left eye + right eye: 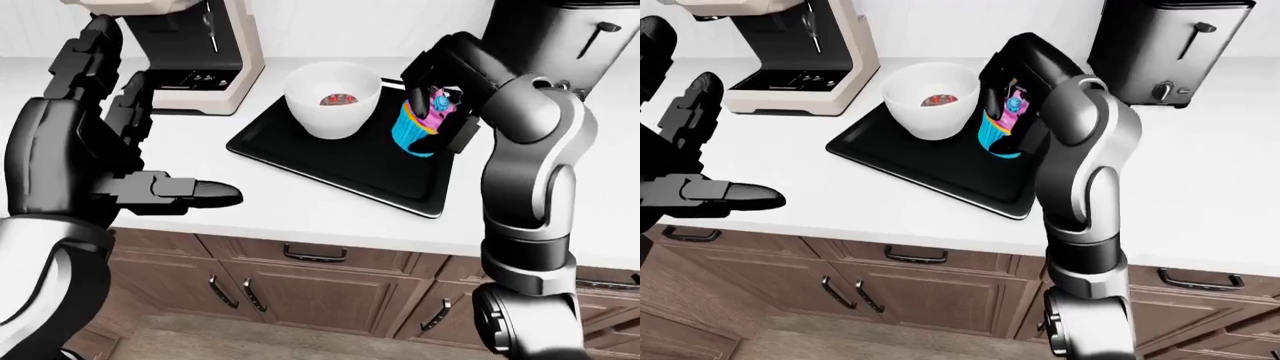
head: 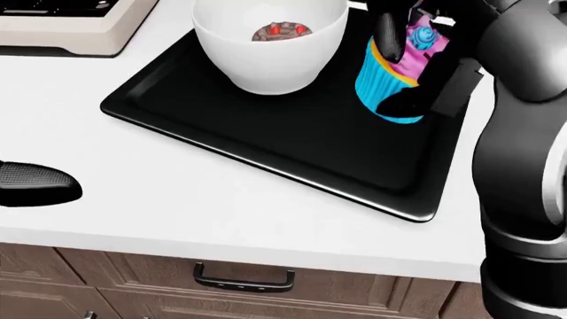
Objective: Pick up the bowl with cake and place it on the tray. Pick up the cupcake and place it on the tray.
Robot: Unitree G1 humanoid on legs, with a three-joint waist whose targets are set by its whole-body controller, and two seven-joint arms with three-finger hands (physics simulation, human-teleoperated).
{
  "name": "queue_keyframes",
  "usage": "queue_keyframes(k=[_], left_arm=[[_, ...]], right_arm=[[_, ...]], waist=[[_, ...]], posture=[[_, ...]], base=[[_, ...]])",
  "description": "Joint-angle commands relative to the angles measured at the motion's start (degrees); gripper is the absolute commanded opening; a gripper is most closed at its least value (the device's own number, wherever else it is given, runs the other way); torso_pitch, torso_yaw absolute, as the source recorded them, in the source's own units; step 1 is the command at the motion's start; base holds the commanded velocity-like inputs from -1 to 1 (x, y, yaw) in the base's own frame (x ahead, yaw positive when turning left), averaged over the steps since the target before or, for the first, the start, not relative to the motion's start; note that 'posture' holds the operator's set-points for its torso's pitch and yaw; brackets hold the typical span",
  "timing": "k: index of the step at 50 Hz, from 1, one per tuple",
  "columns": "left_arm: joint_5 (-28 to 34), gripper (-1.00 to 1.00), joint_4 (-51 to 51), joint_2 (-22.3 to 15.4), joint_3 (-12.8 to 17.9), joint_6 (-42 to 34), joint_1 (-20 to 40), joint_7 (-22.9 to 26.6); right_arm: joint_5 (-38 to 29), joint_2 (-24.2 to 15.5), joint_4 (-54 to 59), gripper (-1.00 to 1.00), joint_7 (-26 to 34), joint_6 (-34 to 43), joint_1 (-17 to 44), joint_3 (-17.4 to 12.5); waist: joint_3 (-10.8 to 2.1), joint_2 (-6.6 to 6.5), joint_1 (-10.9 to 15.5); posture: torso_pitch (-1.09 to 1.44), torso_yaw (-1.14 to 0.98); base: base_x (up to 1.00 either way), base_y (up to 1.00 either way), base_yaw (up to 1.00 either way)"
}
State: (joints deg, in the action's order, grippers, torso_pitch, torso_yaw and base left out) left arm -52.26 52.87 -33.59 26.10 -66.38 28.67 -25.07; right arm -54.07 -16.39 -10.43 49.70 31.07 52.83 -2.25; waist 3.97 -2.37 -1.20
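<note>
- Head view: the white bowl [image 2: 268,50] stands upright on the black tray [image 2: 266,133], in the tray's upper left part, with its open mouth up.
- Inside the bowl lies a small brown piece of cake [image 2: 280,30] with red bits on top; it rests low at the bottom of the bowl.
- The tray lies flat on the white counter [image 2: 177,206] and is turned at an angle, so one corner points to the lower right of the head view.
- The cupcake [image 2: 396,70] has a blue wrapper, pink frosting and a blue swirl on top. It is over the right part of the tray, just beside the bowl but apart from it.
- The cupcake's long axis is tilted: the top leans to the upper right and the wrapper's base points to the lower left. I cannot tell if the base touches the tray.
- The right hand [image 2: 417,63] grasps the cupcake, with dark fingers [image 2: 387,33] closed around the wrapper and frosting.
- The left hand [image 1: 110,142] is released, fingers spread and raised, holding nothing; it is well apart from the tray, at the left of the left-eye view.
- A coffee machine [image 1: 195,52] stands on the counter beside the tray's upper left, and a toaster [image 1: 1170,49] stands to the upper right in the right-eye view.
- Brown cabinet drawers [image 2: 244,286] with dark handles are below the counter edge.
</note>
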Motion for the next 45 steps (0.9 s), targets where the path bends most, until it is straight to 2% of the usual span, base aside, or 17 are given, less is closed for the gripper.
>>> queue_keyframes(k=[1,5,8,10,16,30,31,35,38,41,45], left_arm=[[0.7,1.0,0.6,-0.7,0.9,1.5,1.2,0.1],[1.1,1.0,0.8,-0.4,0.9,1.4,1.1,0.4],[1.7,1.0,0.7,-0.2,0.9,1.7,0.9,0.8],[1.9,1.0,0.7,-0.2,0.9,1.6,0.9,1.1],[2.4,1.0,0.8,0.1,0.9,1.5,0.7,1.5],[4.3,1.0,1.0,1.1,0.9,1.2,0.5,2.9],[4.2,1.0,1.0,1.1,1.0,1.1,0.6,2.9],[3.9,1.0,1.1,1.1,1.4,0.7,0.9,2.8],[3.0,1.0,1.1,0.7,1.9,0.2,1.4,2.3],[2.0,1.0,1.2,0.4,2.1,0.1,1.5,1.6],[0.0,1.0,0.9,-0.5,1.5,-0.3,2.9,-0.4]], right_arm=[[-1.4,0.0,-2.6,-0.94,-0.6,-1.1,1.8,-0.6],[-2.0,1.1,-2.7,-0.69,-0.7,-2.1,0.5,-0.4],[-2.4,1.8,-2.9,-0.59,-0.8,-2.7,-0.4,-0.3],[-2.7,2.0,-2.9,-0.42,-0.7,-2.9,-0.9,-0.2],[-3.4,3.2,-4.5,-0.1,-0.6,-3.8,-3.8,0.1],[-4.0,4.3,-6.4,0.26,0.2,-5.0,-7.0,0.3],[-4.2,4.4,-6.8,0.46,0.5,-4.9,-7.1,0.3],[-4.4,4.2,-7.4,0.47,1.1,-5.2,-7.5,0.1],[-4.6,2.8,-9.4,0.49,3.8,-4.0,-6.0,-1.1],[-4.1,0.5,-12.6,0.46,6.4,-2.4,-5.5,-2.9],[-1.4,-3.8,-18.3,0.45,8.9,0.4,-6.9,-6.8]], waist=[[-1.6,-0.06,-0.1],[-1.6,-0.14,-0.1],[-1.64,-0.18,-0.1],[-1.65,-0.2,-0.2],[-1.69,-0.22,-0.2],[-1.86,-0.21,-0.2],[-1.85,-0.19,-0.2],[-1.89,-0.1,-0.2],[-1.93,-0.05,-0.2],[-1.82,-0.01,-0.2],[-1.62,0.26,0.1]], posture=[[0.0,0.0],[0.0,0.0],[0.0,0.0],[0.0,0.0],[0.0,0.0],[0.0,0.0],[0.0,0.0],[0.0,0.0],[0.0,0.0],[0.0,0.0],[0.0,0.0]], base=[[0.0,0.0,0.0],[0.0,0.0,0.0],[0.0,0.0,0.0],[0.0,0.0,0.0],[0.0,0.0,0.0],[0.0,0.0,0.0],[0.0,0.0,0.0],[0.0,0.0,0.0],[0.0,0.0,0.0],[0.0,0.0,0.0],[0.0,0.0,0.0]])
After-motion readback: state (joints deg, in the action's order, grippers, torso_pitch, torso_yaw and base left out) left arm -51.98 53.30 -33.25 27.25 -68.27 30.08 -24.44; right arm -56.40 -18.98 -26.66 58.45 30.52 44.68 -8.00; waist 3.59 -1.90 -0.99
